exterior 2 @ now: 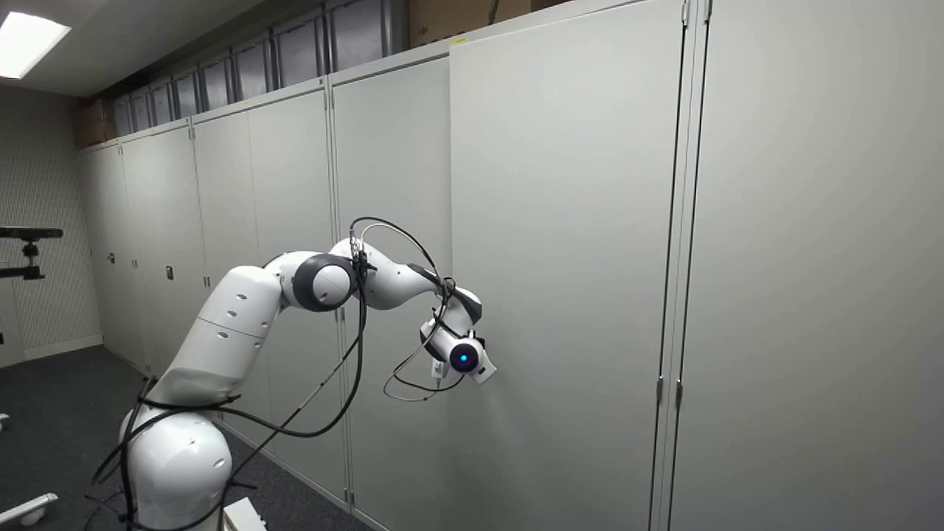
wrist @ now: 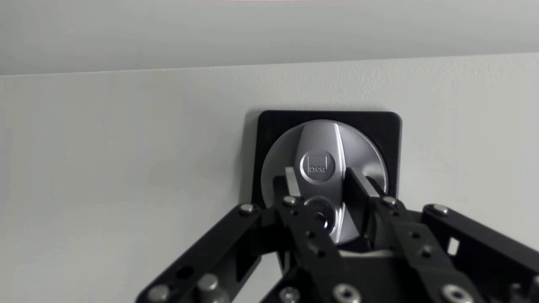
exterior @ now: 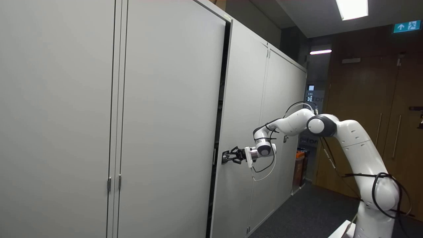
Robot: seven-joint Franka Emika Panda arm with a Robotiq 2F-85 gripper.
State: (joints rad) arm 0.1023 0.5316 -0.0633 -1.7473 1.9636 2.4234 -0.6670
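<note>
Two black fingers [wrist: 357, 195] are standing close together, and we are seeing them pinching the raised ridge of a silver handle [wrist: 318, 141] — one fingertip along each side. The gripper [wrist: 322, 185] is facing the handle squarely, hiding part of its lower half in the wrist view. A black square plate [wrist: 388, 131] is framing the handle, and we are finding both mounted near the free edge of a grey cabinet door [wrist: 126, 176]. In an exterior view, a dark gap [exterior: 218, 129] is running down beside that edge, so the door is standing slightly ajar, jutting out from the neighbouring panel [exterior: 172, 115]. Behind the gripper, the white arm [exterior: 359, 142] is arching across both exterior views, with black cables [exterior 2: 362, 310] looping along it and a blue light [exterior 2: 464, 358] glowing at its wrist. Farther off, we are making out a row of grey cabinets [exterior 2: 162, 214] receding, with grey boxes [exterior 2: 358, 37] and a cardboard box [exterior 2: 464, 21] resting on top. At the cabinets' far end, an orange-lidded bin [exterior: 298, 168] is standing on the dark carpet [exterior: 314, 203] — and beyond it, tall wooden doors [exterior: 353, 86] are rising, with a green exit sign [exterior: 406, 27] and a bright ceiling panel [exterior: 352, 9] hanging overhead.
</note>
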